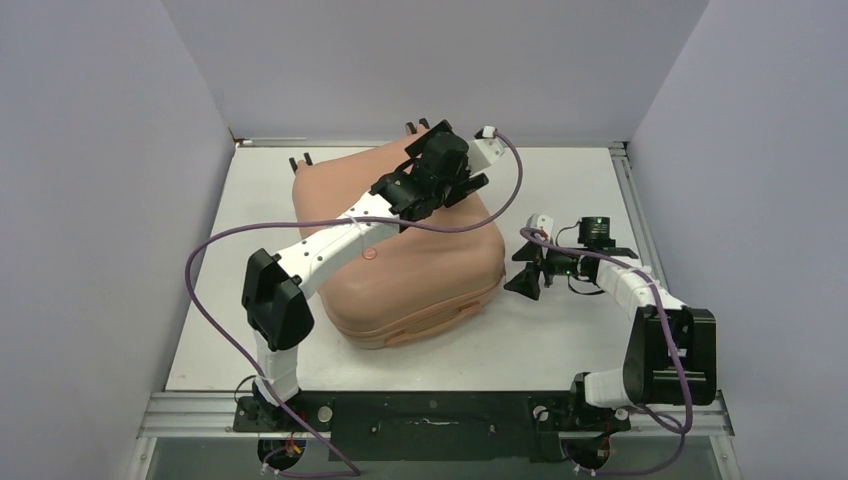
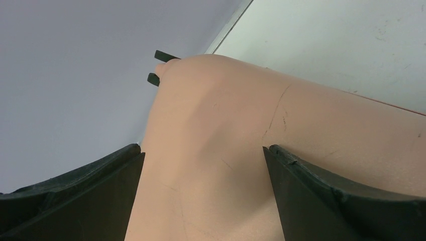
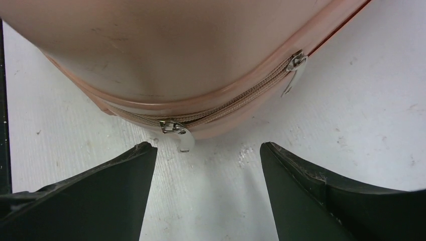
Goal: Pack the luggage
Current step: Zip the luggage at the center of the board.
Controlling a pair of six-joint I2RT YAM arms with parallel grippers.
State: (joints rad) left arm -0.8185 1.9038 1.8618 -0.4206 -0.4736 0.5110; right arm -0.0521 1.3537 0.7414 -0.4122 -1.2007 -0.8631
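At the left of the table point(image 1: 560, 330), the left arm point(image 1: 330, 245) reaches from its base up and across the suitcase point(image 1: 400, 270). The pink hard case lies flat near the middle of the white surface, with its upper shell folded down onto the lower one. A small round dot point(image 1: 368, 254) shows on the top shell just beside the arm. Two black wheels point(image 2: 160, 55) stick out at the far corner, close to the grey wall point(image 1: 100, 150).

The left claw point(image 2: 202, 150) hangs over the far part of the top shell with its jaws spread wide. Its wrist view shows only the smooth, lightly scratched pink surface in the gap, and nothing is gripped. I cannot tell whether its fingertips point(image 2: 128, 160) touch the shell.

Along the case's right-hand edge runs a tan zipper point(image 3: 236, 103) with two metal pulls: one point(image 3: 181, 135) hangs at the rounded corner and the other point(image 3: 294, 70) sits further along the seam.

The right arm point(image 1: 630, 285) bends in low from its base, putting the right claw point(image 3: 206, 148) just beside that corner and pointing at the zipper. Its jaws stand apart and hold nothing, with bare table between them. The nearer pull lies just ahead of the left fingertip point(image 3: 143, 155), clear of both fingers.
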